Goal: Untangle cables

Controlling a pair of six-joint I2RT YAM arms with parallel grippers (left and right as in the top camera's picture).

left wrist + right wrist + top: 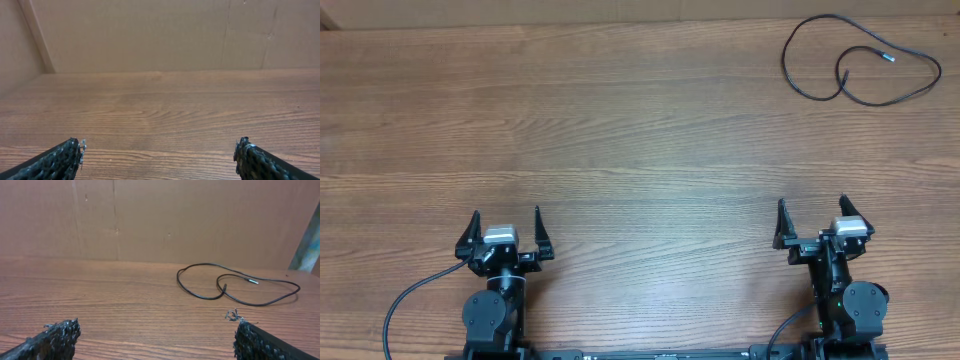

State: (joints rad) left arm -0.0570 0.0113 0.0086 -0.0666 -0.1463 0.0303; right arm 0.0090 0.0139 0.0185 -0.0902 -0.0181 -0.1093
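Note:
A thin black cable lies in crossing loops at the far right corner of the wooden table, its small plug end lying inside the loop. The right wrist view shows the same cable lying well ahead of my fingers and a little to the right. My right gripper sits near the front edge, open and holding nothing, far short of the cable. My left gripper is at the front left, also open with nothing between its fingers. No cable shows in the left wrist view, only bare wood between the fingertips.
A brown cardboard wall stands along the table's far edge. Thicker black arm wiring curls beside the left arm's base at the front edge.

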